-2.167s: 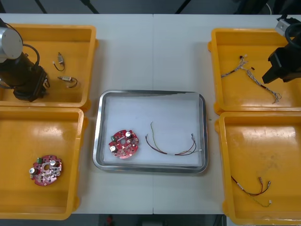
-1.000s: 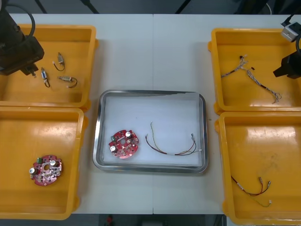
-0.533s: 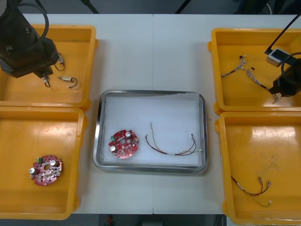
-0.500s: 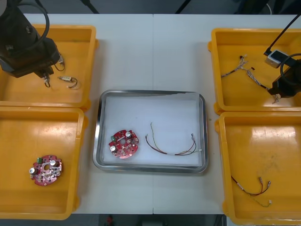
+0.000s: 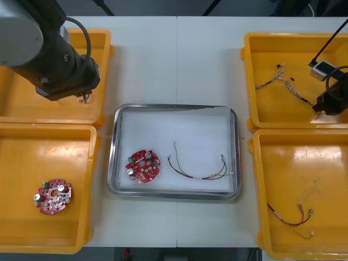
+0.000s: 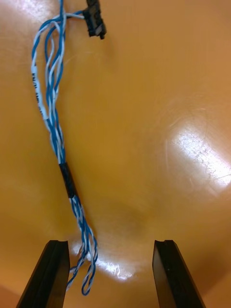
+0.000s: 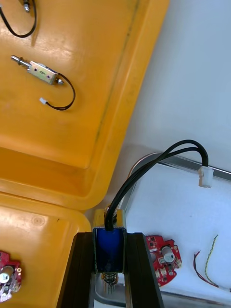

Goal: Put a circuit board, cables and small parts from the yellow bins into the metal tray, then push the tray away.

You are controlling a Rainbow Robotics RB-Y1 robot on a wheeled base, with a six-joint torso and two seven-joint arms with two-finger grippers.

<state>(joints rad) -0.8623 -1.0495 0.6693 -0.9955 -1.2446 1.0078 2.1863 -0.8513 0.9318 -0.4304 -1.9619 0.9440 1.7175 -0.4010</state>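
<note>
A light, rigid small metal part is pinched by its body in the left hand near the metal tray, while the limp twisted blue and white cable in the far right yellow bin, its end between the spread fingers of the right hand, is judged best taken at its taped middle.

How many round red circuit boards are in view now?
2. One round red circuit board lies in the metal tray, the other board in the near left yellow bin. The left arm covers part of the far left bin, so another may hide there.
</note>
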